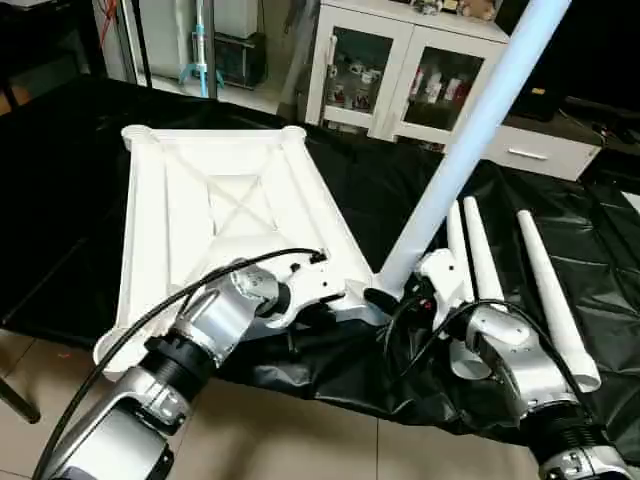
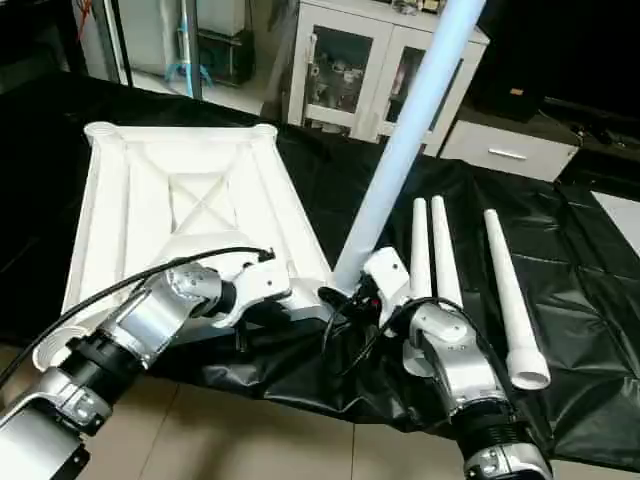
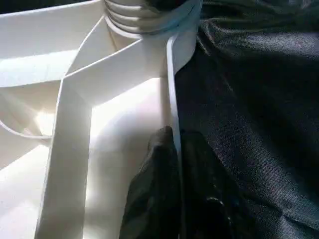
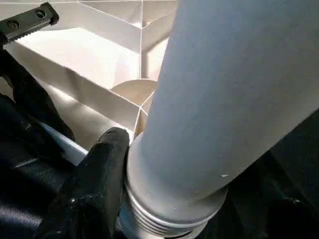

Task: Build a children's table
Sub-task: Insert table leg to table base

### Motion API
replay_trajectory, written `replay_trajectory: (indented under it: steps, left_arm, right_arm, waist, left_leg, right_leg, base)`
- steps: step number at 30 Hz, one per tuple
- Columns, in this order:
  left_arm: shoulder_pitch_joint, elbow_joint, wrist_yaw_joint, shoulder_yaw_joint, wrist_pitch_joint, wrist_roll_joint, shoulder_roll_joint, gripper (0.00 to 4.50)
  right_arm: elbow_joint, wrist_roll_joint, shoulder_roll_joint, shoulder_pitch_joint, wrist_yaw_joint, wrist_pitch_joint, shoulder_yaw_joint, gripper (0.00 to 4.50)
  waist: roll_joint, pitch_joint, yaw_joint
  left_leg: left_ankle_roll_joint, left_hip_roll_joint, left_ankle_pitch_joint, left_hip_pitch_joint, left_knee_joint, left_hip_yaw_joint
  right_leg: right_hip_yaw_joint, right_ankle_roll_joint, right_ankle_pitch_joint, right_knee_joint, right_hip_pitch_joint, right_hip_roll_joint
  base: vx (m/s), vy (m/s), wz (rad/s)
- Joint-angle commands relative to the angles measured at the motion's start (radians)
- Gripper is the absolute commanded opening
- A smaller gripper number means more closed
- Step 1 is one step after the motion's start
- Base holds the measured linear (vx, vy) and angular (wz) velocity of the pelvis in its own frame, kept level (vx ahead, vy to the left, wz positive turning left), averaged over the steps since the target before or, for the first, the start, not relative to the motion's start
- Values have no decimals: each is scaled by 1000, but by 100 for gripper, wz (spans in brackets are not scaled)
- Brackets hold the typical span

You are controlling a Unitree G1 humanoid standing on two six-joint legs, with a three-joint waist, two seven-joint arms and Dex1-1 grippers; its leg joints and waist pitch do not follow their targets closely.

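At lower centre the left gripper (image 3: 172, 164) pinches the top's rim (image 3: 171, 89), steadying it, while the right gripper (image 4: 149, 164) clasps a leg (image 1: 470, 140) at the near corner socket (image 3: 149, 20). Likely first of four legs; next comes seating its threaded end squarely.

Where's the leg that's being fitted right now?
In the head views, the raised leg leans up from the tabletop's near right corner, right gripper at its base, left of three loose legs.

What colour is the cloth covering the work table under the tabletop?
Black, slightly glossy cloth, best seen in the right eye view, under the white ribbed plastic tabletop.
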Motion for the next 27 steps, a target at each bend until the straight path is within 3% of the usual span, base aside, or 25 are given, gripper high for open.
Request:
replay_trajectory:
  steps: [1,3,6,8,9,11,12,13,15,16,20,23,27]
  left_arm:
    - [-6,16,28,17,-10,-3,-16,0]
    - [-14,28,60,40,7,-12,-35,0]
    - [-38,61,137,70,60,-19,-83,0]
    - [-43,69,157,76,71,-19,-96,0]
    - [-47,76,172,80,79,-19,-107,0]
    - [-49,82,195,81,90,-12,-129,0]
    - [-48,82,204,81,94,-8,-138,0]
    - [-45,77,209,79,101,-7,-148,0]
    - [-39,67,225,81,112,-9,-168,0]
    - [-37,64,232,82,116,-11,-175,0]
    - [-25,50,238,87,115,-13,-166,0]
    - [-7,32,213,85,103,-10,-130,0]
    - [2,27,198,82,95,-4,-111,0]
  right_arm:
    - [143,-30,12,63,-82,106,-4,254]
    - [156,-11,41,40,-144,107,-39,254]
    - [226,11,123,-43,-339,115,-109,254]
    - [254,9,144,-67,-386,117,-118,254]
    - [280,5,159,-88,-422,121,-122,254]
    - [341,-25,193,-130,-503,137,-113,254]
    - [364,-38,205,-146,-534,145,-105,254]
    - [386,-48,220,-162,-557,147,-98,254]
    - [424,-64,243,-194,-588,140,-87,254]
    - [437,-68,252,-206,-600,136,-84,254]
    - [449,-62,261,-235,-608,122,-89,254]
    - [425,-36,258,-254,-565,82,-113,254]
    - [422,-63,233,-259,-571,79,-104,254]
  waist:
    - [34,-2,-7]
    - [36,-3,-10]
    - [38,-3,-18]
    - [42,-7,-25]
    - [41,-5,-27]
    - [39,-6,-23]
    - [41,-4,-26]
    - [35,-2,-29]
    - [36,-7,-25]
    - [32,-7,-25]
    - [33,-12,-23]
    - [35,-14,-24]
    - [39,-12,-25]
  left_leg:
    - [-41,64,-551,6,-98,-44]
    - [-40,64,-532,-1,-101,-47]
    - [-47,61,-522,4,-98,-45]
    - [-49,63,-438,-13,-100,-46]
    - [-45,61,-408,-16,-99,-40]
    - [-30,58,-370,-11,-91,-32]
    - [-29,58,-360,-14,-92,-33]
    - [-27,56,-352,-22,-95,-36]
    - [-30,57,-334,-13,-92,-33]
    - [-30,58,-328,-12,-92,-32]
    - [-21,58,-287,-8,-88,-25]
    - [-12,57,-279,-8,-86,-21]
    - [-12,56,-276,-9,-86,-19]
  right_leg:
    - [54,-99,-462,-105,-17,-88]
    - [53,-97,-464,-102,-10,-89]
    - [53,-113,-468,-99,-17,-89]
    - [53,-134,-375,-86,-2,-89]
    - [53,-141,-345,-85,-1,-87]
    - [57,-150,-328,-87,-3,-91]
    - [58,-153,-331,-85,-2,-92]
    - [53,-141,-372,-87,5,-91]
    - [55,-135,-353,-86,1,-91]
    - [55,-138,-340,-84,0,-90]
    - [56,-163,-214,-71,2,-83]
    - [57,-172,-198,-70,4,-84]
    - [56,-176,-207,-71,3,-80]
  base:
    - [0,0,0]
    - [0,0,0]
    - [0,0,0]
    - [0,0,0]
    - [0,0,0]
    - [0,0,0]
    - [0,0,0]
    - [0,0,0]
    - [0,0,0]
    - [0,0,0]
    - [0,0,0]
    - [0,0,0]
    - [0,0,0]
